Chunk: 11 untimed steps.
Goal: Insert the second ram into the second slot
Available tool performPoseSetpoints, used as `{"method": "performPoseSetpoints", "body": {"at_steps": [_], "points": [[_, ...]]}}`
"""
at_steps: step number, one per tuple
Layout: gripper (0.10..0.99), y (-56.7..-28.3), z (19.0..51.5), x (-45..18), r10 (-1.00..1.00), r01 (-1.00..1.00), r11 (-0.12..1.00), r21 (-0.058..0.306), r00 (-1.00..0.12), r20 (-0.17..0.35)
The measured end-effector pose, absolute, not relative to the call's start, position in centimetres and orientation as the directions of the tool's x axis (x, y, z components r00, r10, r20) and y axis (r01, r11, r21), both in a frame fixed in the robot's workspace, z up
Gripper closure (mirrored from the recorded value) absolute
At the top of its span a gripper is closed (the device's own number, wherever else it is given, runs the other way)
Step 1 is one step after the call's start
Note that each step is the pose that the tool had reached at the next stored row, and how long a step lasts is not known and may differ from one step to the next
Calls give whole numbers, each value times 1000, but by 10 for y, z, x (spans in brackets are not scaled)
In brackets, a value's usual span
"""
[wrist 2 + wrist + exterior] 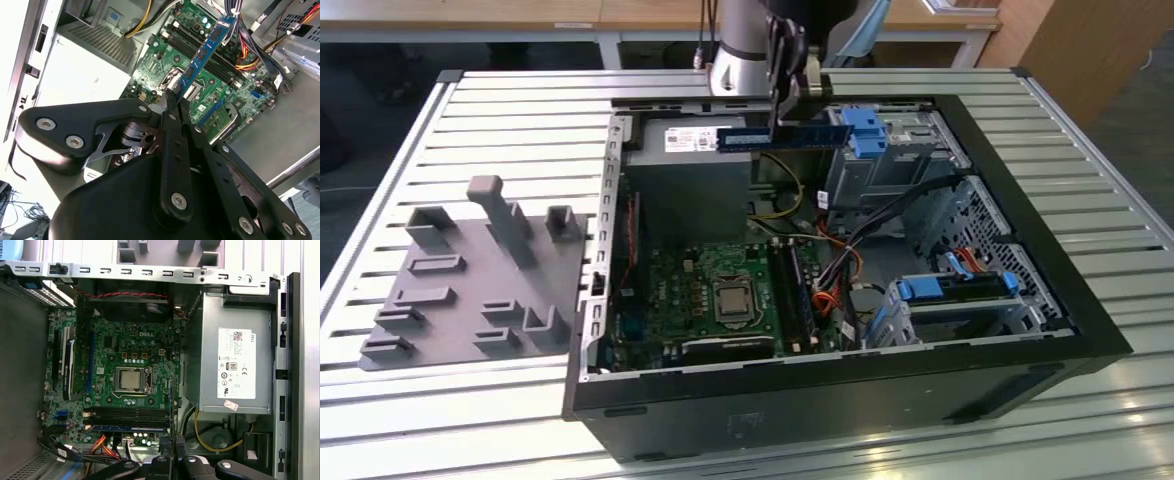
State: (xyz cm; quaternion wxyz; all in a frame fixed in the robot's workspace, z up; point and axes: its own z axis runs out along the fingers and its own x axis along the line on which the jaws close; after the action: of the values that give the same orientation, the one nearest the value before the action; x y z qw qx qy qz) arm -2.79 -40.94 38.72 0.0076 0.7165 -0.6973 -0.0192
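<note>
Second ram [774, 138] gripped in pincer [789, 118] — hangs above open PC case [827, 400], clear of mobo [700, 285].

The gripper [171, 100] is matte black, its rounded link plates [85, 125] studded with silver screws [179, 201]; the arm [740, 50] is silver-grey.

Case [854, 395] open above, cables [825, 296] just beside memory slots [790, 290], power supply [687, 195] walling one side

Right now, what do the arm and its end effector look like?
The arm is a silver-grey tube with a black cable beside it. The end effector is matte black, with flat linkage bars joined by silver pivot pins.
</note>
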Motion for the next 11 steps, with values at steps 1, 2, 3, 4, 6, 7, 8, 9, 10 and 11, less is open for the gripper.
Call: {"method": "performPoseSetpoints", "body": {"at_steps": [1, 2, 3, 4, 6, 7, 8, 9, 10, 11], "points": [[949, -410, 387, -28, -999, -999, -27, 38, 27, -17], [949, -411, 387, -28, -999, -999, -27, 38, 27, -17], [949, -412, 387, -28, -999, -999, -27, 38, 27, -17], [949, -413, 387, -28, -999, -999, -27, 38, 27, -17], [949, -415, 387, -28, -999, -999, -27, 38, 27, -17], [949, -415, 387, -28, -1000, -999, -27, 38, 27, -17], [949, -416, 387, -28, -999, -999, -27, 38, 27, -17], [949, -417, 387, -28, -999, -999, -27, 38, 27, -17], [949, -418, 387, -28, -999, -999, -27, 38, 27, -17], [949, -418, 387, -28, -999, -999, -27, 38, 27, -17]]}}
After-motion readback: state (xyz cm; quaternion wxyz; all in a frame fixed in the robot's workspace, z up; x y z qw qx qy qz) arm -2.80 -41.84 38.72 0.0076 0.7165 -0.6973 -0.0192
